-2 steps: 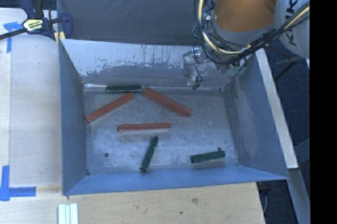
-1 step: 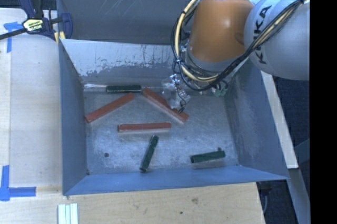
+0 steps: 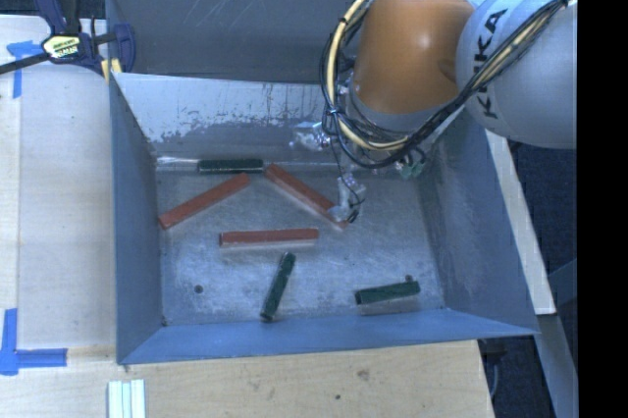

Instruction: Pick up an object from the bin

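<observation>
The bin (image 3: 137, 210) is dull grey metal, scuffed and scratched behind the gripper (image 3: 348, 207). The reddish bar (image 3: 299, 190) just beside the gripper looks matt. The orange cover (image 3: 412, 43) above it is smooth and glossy.

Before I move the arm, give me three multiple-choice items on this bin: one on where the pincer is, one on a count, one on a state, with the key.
1. Where is the pincer?
A at the right end of the slanted red-brown stick; B at the front-left corner; C outside the bin.
2. How many red-brown sticks lie in the bin?
A one; B three; C five.
3. How does the front-right dark green stick lie?
A flat on the floor; B upright against a wall; C across a red-brown stick.

Key:
1 A, it hangs by that stick's end.
2 B, the slanted one, the left red-brown stick and the level red-brown stick.
3 A, it lies flat, apart from the others.
</observation>
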### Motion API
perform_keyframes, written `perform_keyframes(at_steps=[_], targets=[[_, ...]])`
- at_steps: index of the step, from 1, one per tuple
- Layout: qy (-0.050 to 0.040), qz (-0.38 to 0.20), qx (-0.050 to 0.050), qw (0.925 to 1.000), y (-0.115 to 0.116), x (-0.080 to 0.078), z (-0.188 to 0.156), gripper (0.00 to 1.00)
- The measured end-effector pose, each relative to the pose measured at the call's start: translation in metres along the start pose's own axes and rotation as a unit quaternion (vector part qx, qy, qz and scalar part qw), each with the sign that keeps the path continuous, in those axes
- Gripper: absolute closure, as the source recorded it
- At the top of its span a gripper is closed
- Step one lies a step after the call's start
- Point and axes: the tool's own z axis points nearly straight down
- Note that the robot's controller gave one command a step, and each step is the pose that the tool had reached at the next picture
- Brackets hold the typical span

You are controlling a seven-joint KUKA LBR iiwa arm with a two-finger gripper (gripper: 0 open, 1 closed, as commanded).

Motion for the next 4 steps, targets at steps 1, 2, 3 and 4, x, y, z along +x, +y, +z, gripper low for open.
perform_keyframes(at_steps=[1,2,3,4], targets=[[-0.0009,0.041,-0.001,0.9992,0.009,0.012,0.109,0.0],[-0.0021,-0.045,0.0,0.999,0.07,-0.011,0.106,0.0],[-0.0024,-0.044,0.0,0.999,0.068,-0.011,0.106,1.0],[0.0003,-0.358,0.0,0.9339,0.036,0.013,0.106,1.0]])
